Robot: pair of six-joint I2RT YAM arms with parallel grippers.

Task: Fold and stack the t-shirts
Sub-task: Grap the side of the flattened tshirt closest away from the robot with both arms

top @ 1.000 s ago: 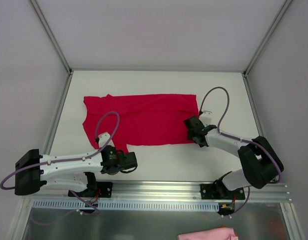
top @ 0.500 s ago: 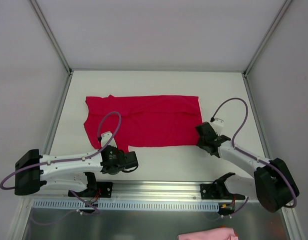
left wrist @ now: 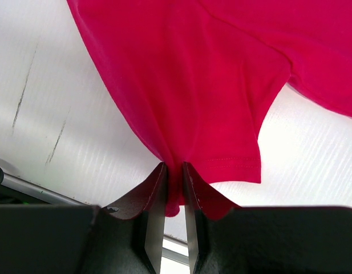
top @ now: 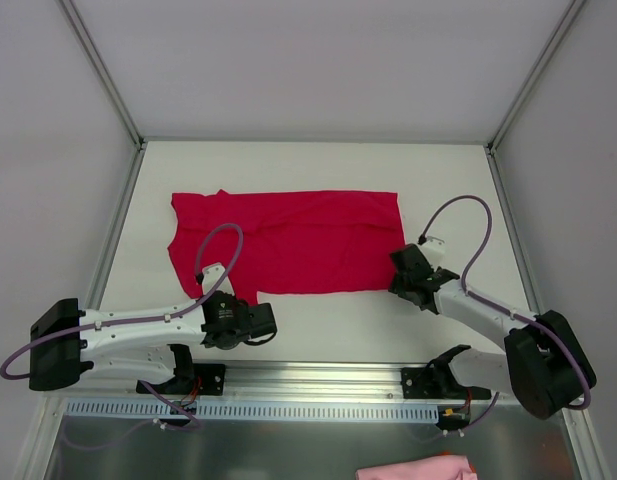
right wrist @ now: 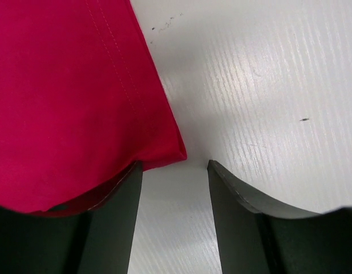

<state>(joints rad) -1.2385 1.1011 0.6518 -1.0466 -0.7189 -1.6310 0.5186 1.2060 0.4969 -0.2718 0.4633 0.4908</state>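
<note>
My left gripper (left wrist: 174, 171) is pinched nearly closed on a fold of crimson cloth; on its wrist camera the fabric is bunched between the two dark fingers (left wrist: 154, 200) and fans out from there. What it holds is the near left sleeve of the t-shirt (top: 288, 240), with the stitched hem hanging just to the right of the pinch. My right gripper (right wrist: 174, 171) stands with its jaws apart and bare white table between them. The shirt's near right corner sits right at the gap, and the cloth edge drapes over the left finger, but I see nothing clamped there. From above, the t-shirt lies spread flat across the middle of the table (top: 318, 160), long side running left to right, with its collar end to the left and its straight bottom hem to the right. The left gripper is low at the near left of the cloth and the right gripper is at its near right corner, each arm reaching in from its base on the rail (top: 318, 377). A pink cloth (top: 413, 468) shows at the near edge, below the rail and well apart from the red shirt.
</note>
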